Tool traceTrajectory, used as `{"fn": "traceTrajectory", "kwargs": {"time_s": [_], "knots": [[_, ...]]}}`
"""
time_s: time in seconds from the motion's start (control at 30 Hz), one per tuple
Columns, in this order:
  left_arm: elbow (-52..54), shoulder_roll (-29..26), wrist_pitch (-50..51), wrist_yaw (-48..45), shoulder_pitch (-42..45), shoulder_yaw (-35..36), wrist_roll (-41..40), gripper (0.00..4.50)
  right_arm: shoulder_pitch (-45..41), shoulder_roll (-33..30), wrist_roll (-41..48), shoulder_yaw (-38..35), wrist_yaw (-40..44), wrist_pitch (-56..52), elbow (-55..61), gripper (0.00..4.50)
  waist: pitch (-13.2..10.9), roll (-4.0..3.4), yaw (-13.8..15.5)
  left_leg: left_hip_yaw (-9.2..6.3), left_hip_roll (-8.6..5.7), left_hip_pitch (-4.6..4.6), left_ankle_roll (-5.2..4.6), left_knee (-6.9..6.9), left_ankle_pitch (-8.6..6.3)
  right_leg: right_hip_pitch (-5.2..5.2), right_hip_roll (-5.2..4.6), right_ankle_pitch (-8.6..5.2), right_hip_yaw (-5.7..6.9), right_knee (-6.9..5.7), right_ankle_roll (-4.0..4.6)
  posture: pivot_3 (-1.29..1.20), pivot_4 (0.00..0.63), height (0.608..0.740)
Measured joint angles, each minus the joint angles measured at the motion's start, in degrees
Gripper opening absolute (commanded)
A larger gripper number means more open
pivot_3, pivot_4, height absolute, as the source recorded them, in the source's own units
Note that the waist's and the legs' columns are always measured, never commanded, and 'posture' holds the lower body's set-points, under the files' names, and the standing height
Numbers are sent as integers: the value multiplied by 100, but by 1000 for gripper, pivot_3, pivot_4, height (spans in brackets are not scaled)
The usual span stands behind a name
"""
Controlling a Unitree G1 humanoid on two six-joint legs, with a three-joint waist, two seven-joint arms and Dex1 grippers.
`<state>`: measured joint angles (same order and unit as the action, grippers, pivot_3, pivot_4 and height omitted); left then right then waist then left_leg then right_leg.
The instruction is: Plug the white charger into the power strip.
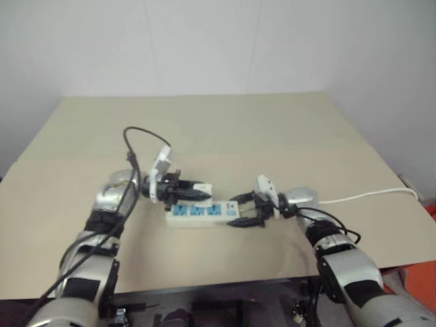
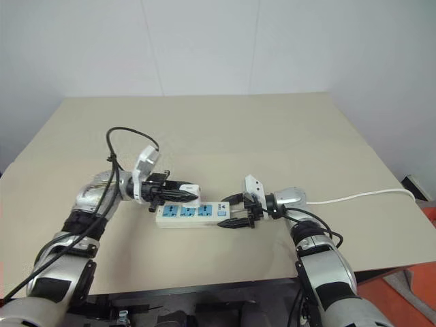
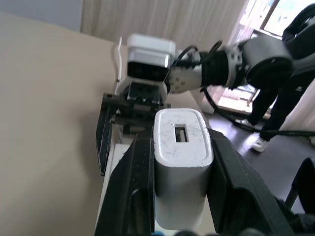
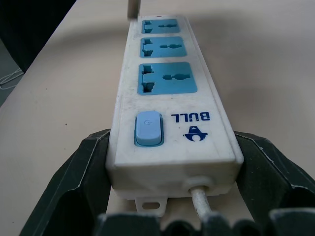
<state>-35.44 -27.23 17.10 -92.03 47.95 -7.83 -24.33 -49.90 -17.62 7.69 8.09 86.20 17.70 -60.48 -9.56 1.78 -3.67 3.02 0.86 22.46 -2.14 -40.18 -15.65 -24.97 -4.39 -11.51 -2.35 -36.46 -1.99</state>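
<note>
The power strip [image 1: 199, 213] lies flat on the tan table [image 1: 204, 129], its three blue sockets facing up [image 4: 167, 83]. My right gripper [image 1: 245, 212] is shut on the strip's switch end, a black finger [image 4: 81, 182] against each long side. My left gripper [image 2: 182, 193] hovers level just above the strip's other end, shut on the white charger [image 3: 181, 162]. The charger [image 1: 203, 187] sits between the black fingers [image 3: 133, 187], its slotted face toward the left wrist camera. The two grippers point toward each other along the strip.
The strip's thin white cord [image 1: 361, 197] runs off to the table's right edge. A person [image 3: 290, 73] in dark clothes stands beyond the table in the left wrist view. Bare tabletop stretches behind and to both sides of the strip.
</note>
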Motion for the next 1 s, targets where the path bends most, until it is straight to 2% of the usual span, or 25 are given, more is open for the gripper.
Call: {"fn": "traceTrajectory", "kwargs": {"time_s": [0.17,0.43,1.0], "knots": [[-457,186,-676,-5,313,-371,230,1020,4,9,-41,3,-16,215,-49,3420,0,0,-5,1,0,-1,-1,0,0,1,0,0,-2,1,0,0,150,740],[-950,219,-1090,-17,494,-813,260,1020,61,37,-96,1,-102,541,-83,3420,0,0,-18,1,0,-6,-1,1,-1,5,0,0,-4,0,0,0,150,740],[-946,287,-1191,-18,393,-907,133,1020,110,84,-183,-12,-210,662,-86,3420,1,0,-37,-1,5,-56,-2,18,-2,55,3,0,-5,31,-1,0,150,740]]}}
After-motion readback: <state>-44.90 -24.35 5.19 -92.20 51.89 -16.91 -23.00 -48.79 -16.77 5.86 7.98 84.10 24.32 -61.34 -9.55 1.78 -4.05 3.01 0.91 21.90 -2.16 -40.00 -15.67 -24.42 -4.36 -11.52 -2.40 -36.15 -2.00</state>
